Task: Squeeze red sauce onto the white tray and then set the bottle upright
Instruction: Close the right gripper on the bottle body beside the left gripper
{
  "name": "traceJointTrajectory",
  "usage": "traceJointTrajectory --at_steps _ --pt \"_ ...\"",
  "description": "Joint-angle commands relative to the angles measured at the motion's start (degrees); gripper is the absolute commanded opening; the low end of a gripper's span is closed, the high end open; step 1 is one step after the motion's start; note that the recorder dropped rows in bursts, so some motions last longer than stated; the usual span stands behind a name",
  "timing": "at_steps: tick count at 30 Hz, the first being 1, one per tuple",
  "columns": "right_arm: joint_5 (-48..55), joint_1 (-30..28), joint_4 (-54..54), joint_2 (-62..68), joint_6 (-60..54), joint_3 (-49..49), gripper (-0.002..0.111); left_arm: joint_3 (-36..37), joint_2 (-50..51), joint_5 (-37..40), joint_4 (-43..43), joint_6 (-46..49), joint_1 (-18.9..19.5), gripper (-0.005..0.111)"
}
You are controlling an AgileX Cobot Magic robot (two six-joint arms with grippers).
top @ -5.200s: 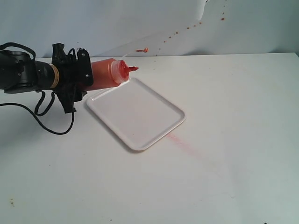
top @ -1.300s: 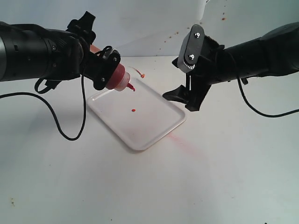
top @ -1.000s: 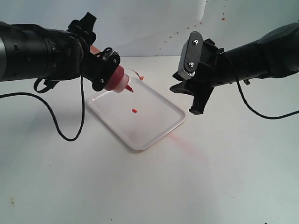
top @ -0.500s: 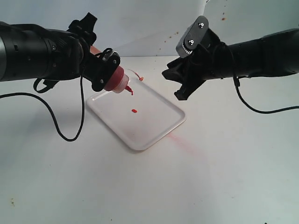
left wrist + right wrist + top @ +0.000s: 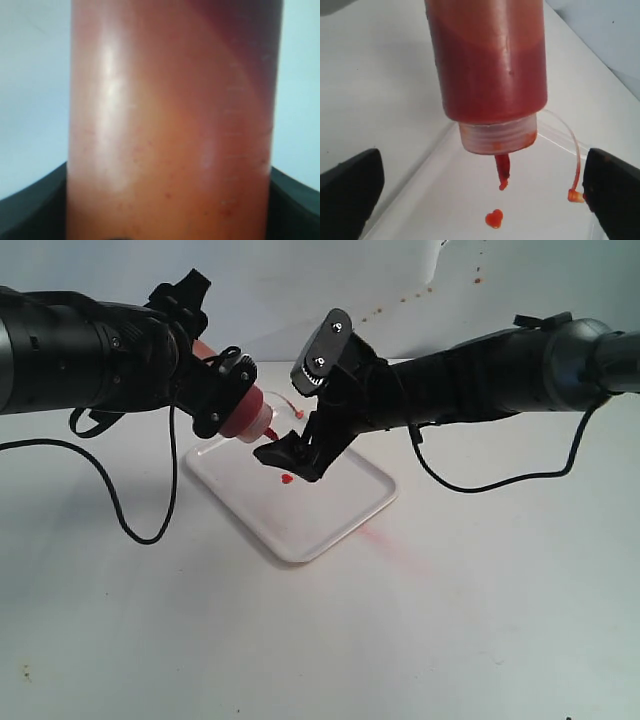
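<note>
**Exterior view:** Two black arms meet over one white tray (image 5: 340,510), which lies on the white surface (image 5: 480,620). The left claw (image 5: 222,390) is clamped on the single bottle (image 5: 248,416), held in the air and tipped nozzle-down over the tray's far left corner. The right claw (image 5: 290,458) reaches across the middle to just beside the nozzle and hides its tip. One blob of red sauce (image 5: 287,479) lies on the tray. A faint red smear (image 5: 385,540) marks the surface beside the tray's near right edge. Red specks (image 5: 400,300) dot the backdrop, and one black cable (image 5: 130,515) loops below the left arm.

**Left wrist view:** The bottle (image 5: 170,120) fills the frame and is cut off at both ends. Dark claw parts press on it from either side.

**Right wrist view:** The right claw's two fingers (image 5: 350,195) are spread wide and touch nothing, with the nozzle between them. One drip (image 5: 503,172) hangs from the nozzle above a single heart-shaped blob on the tray. A tethered cap (image 5: 575,195) dangles alongside. The bottle's upper end is cut off.
</note>
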Motion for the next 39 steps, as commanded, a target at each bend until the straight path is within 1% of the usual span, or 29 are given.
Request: traceJointTrajectory --at_steps 1,3,7,12,16,21,28,36,39 --pt "-3.9 0.3 1.4 0.0 -0.6 -0.7 0.105 -0.5 -1.2 0.8 1.0 -0.1 0.0 0.000" --pt "-5.3 0.5 -0.2 0.6 -0.6 -2.2 0.105 -0.5 -1.2 0.8 1.0 -0.1 0.0 0.000" --pt "-2.6 0.5 -0.1 3.5 -0.6 -5.6 0.105 -0.5 -1.2 0.8 1.0 0.0 0.0 0.000" --pt "-1.9 0.5 4.9 5.7 -0.6 -6.7 0.105 -0.5 -1.2 0.8 1.0 0.0 0.0 0.000" --pt "0.2 0.5 5.2 5.8 -0.6 -6.8 0.105 -0.5 -1.2 0.8 1.0 0.0 0.0 0.000" --pt "3.6 0.5 1.4 6.9 -0.6 -9.7 0.105 -0.5 -1.2 0.8 1.0 0.0 0.0 0.000" --pt "5.8 0.5 -2.0 10.6 -0.6 -13.7 0.105 -0.5 -1.2 0.8 1.0 0.0 0.0 0.000" --pt "5.9 0.5 -0.2 13.0 -0.6 -17.4 0.105 -0.5 -1.2 -0.4 1.0 0.0 0.0 0.000" --pt "5.8 0.5 3.3 13.0 -0.6 -17.4 0.105 -0.5 -1.2 -1.5 1.0 0.0 0.0 0.000"
